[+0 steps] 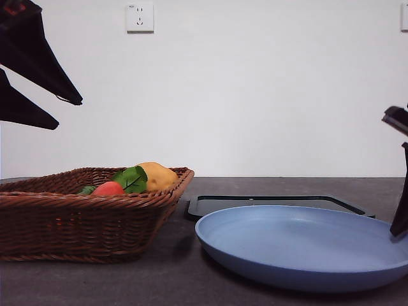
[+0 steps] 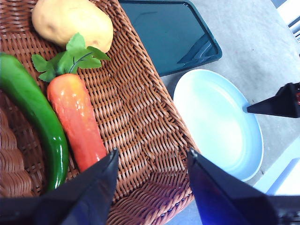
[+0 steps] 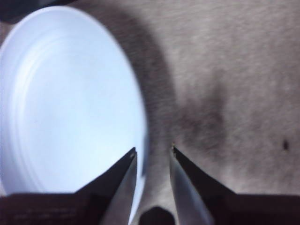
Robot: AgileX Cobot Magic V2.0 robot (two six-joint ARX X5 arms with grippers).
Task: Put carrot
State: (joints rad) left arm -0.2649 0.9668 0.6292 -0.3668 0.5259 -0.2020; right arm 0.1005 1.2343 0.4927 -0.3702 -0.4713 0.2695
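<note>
grey table [image 1: 95, 280], left gripper [image 2: 152, 159] half open, empty

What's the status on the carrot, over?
Left gripper open above basket. Right gripper open at plate rim. Carrot in basket, ungrasped, green pepper alongside.

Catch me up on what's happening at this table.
Nothing is held yet. The left pincer hangs open above the wicker basket, close to the carrot, which lies in it between a green pepper and a potato. The right pincer sits open at the rim of the empty blue plate, straddling its edge. A dark tray lies behind the plate.
</note>
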